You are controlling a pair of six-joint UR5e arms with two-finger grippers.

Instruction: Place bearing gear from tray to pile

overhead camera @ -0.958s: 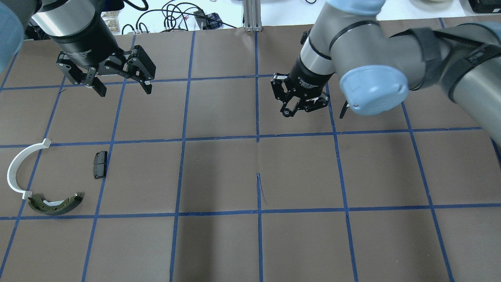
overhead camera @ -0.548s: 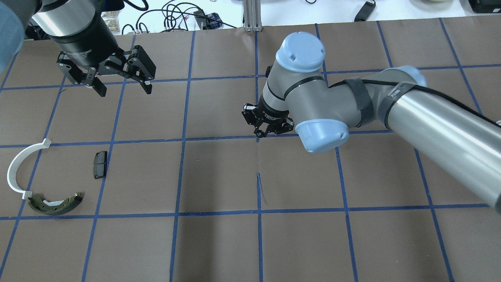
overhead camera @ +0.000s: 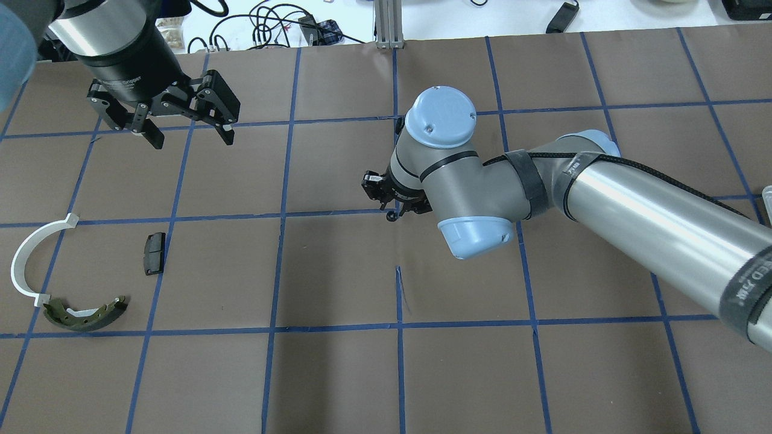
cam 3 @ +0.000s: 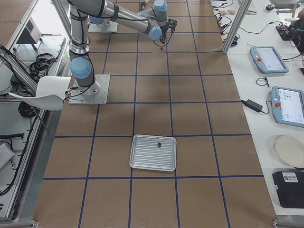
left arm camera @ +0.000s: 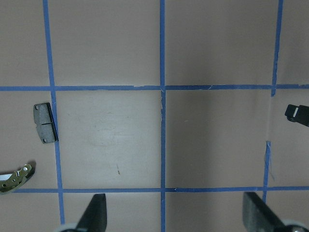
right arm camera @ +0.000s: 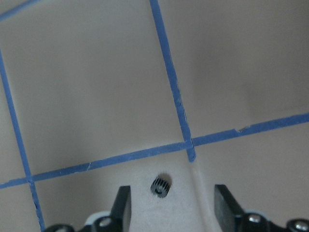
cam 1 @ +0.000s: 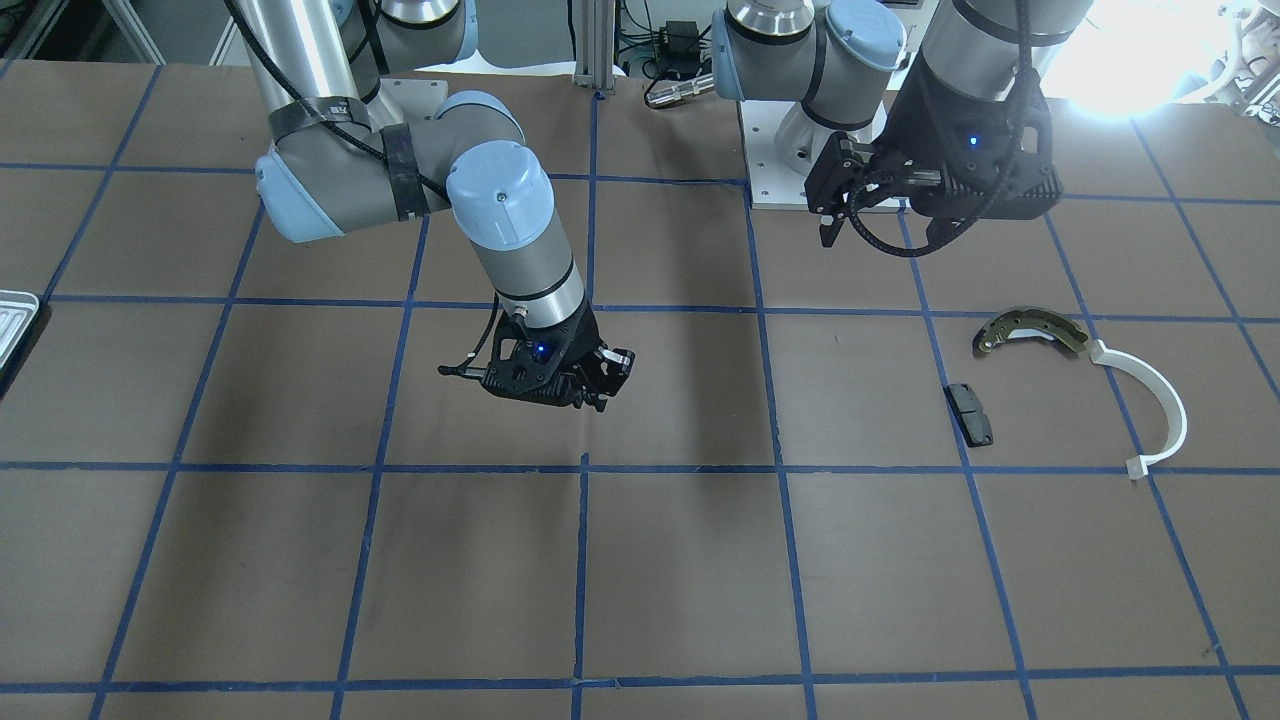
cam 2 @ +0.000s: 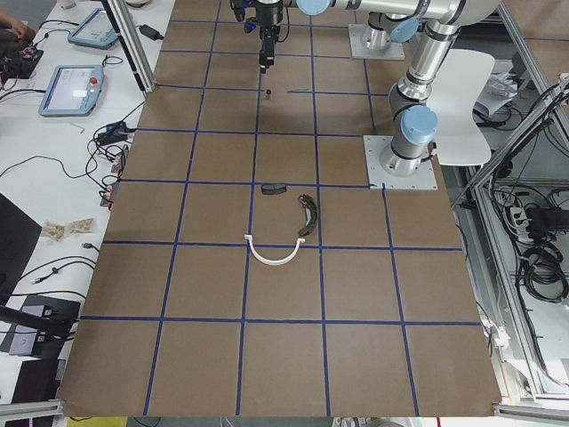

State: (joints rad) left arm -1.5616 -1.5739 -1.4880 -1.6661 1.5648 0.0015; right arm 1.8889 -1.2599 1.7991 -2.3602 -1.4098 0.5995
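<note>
Hovering well apart from the pile (overhead camera: 87, 321) (brake shoe (cam 1: 1030, 319), white half-ring (overhead camera: 16, 263) and black pad (overhead camera: 154, 253)), the right gripper (right arm camera: 173, 193) has its jaws spread. The small black bearing gear (right arm camera: 160, 187) sits free below the fingertips, touching neither; it rests on the paper (overhead camera: 338, 271). The tray (cam 3: 152, 160) lies even farther from the pile, beyond the right gripper, with one small dark part (cam 3: 159, 142) on it. The left gripper (overhead camera: 193, 141) hangs nearer the pile, jaws wide apart and empty.

ovhd: rear, fwd-down | front: opp, steep | sides: table (cam 2: 356, 294) ends, far | wrists: close, down | L-wrist+ovhd share black pad (left arm camera: 45, 123)
</note>
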